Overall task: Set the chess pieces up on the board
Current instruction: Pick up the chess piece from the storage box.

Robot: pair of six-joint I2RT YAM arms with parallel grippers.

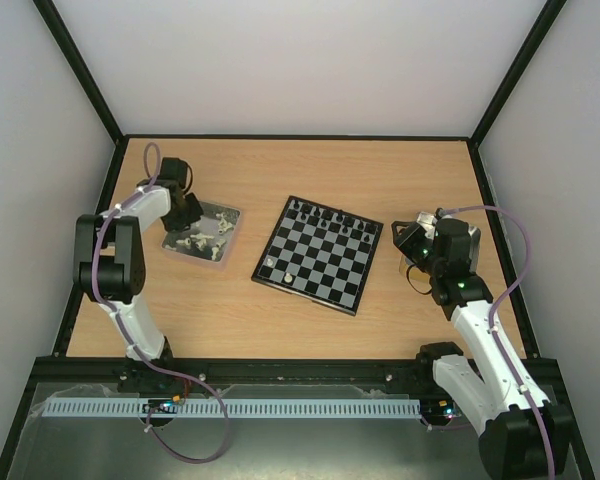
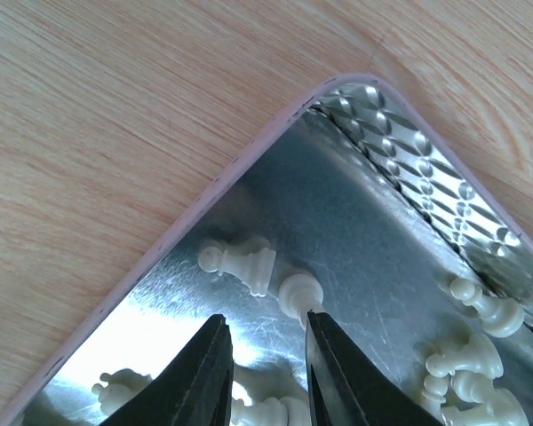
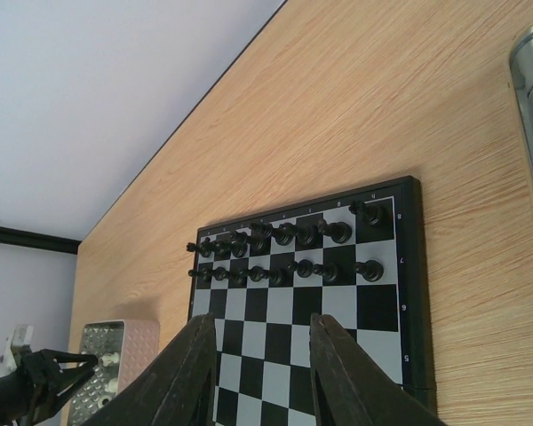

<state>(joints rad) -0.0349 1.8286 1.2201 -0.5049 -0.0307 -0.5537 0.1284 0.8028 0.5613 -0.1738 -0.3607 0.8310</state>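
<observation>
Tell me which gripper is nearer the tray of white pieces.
Left. The left gripper hangs over the tray, low among its white pieces; the right gripper is across the board from it.

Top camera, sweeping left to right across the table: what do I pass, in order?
In order: metal tray holding white chess pieces → board → right gripper.
</observation>
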